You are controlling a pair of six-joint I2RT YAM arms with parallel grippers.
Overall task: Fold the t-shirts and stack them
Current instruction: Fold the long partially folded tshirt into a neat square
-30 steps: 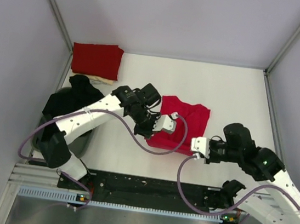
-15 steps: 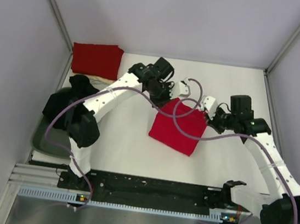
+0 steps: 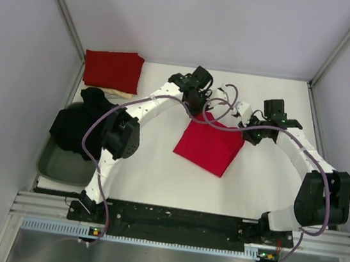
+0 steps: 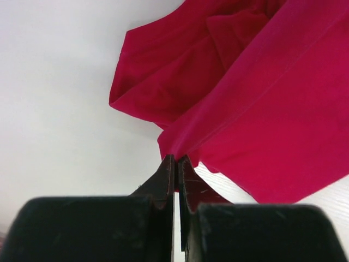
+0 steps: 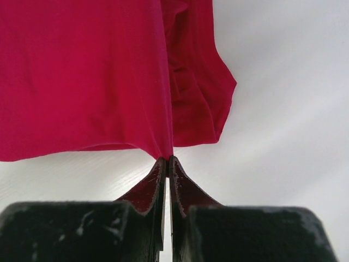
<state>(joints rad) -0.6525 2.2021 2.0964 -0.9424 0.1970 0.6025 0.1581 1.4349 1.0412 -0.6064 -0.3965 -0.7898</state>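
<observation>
A red t-shirt [image 3: 209,146] lies folded in the middle of the white table, its far edge lifted. My left gripper [image 3: 208,111] is shut on its far left corner; the left wrist view shows the cloth [image 4: 240,87] pinched at the fingertips [image 4: 175,159]. My right gripper [image 3: 244,128] is shut on its far right corner; the right wrist view shows the cloth [image 5: 87,76] hanging from the tips [image 5: 166,160]. A folded red t-shirt [image 3: 112,69] lies at the far left on a cream shirt [image 3: 120,93], of which only an edge shows.
A black garment [image 3: 79,121] hangs over a grey-green bin [image 3: 60,166] at the left edge. Grey walls close in the table on three sides. Purple cables loop from both arms above the table. The black base rail runs along the near edge.
Both arms have carried the shirt's near edge away from the bases to the far side, still shut on its two corners. The shirt is about as wide as before, with its far edge raised.
</observation>
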